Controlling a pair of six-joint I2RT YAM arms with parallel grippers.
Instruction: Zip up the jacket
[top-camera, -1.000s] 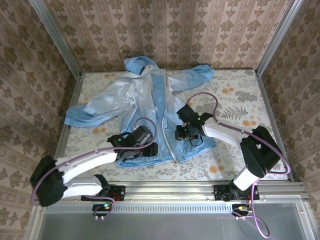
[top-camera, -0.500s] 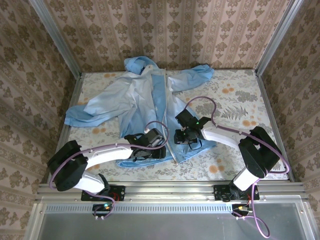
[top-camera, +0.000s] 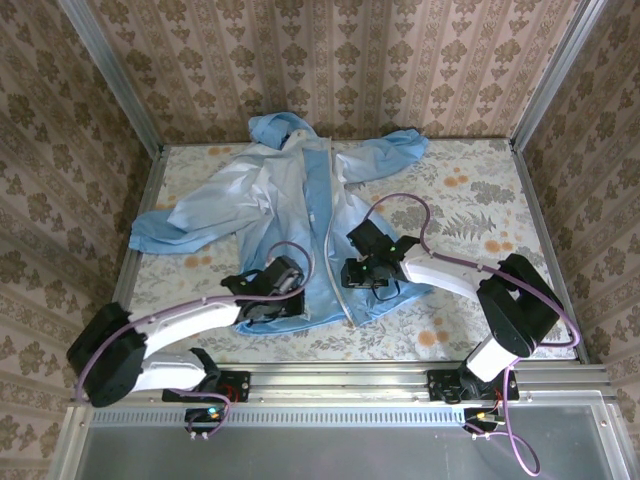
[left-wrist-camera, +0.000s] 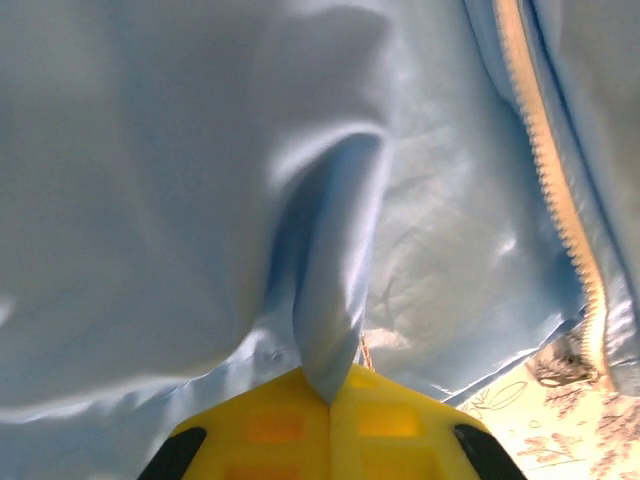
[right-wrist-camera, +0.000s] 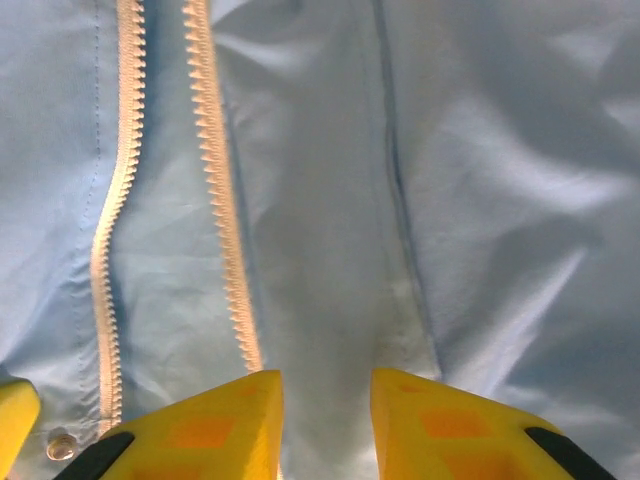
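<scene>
Clamped tight with left gripper on a raised fold of the jacket. Parted narrowly at right gripper above flat fabric, zipper teeth at eleven o'clock.

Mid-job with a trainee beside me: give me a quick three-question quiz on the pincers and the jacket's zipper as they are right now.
1. True or false: the left pincer is shut on a raised fold of the jacket.
2. Pick one. In the right wrist view, the two rows of zipper teeth are: A) meshed into one line, B) lying apart with fabric between them, C) covered by a sleeve.
3. Fill the gap: the right pincer is ____ above the jacket's front panel, with blue fabric showing between its yellow fingers.

Key: 1 true; 2 B; 3 open.
</scene>
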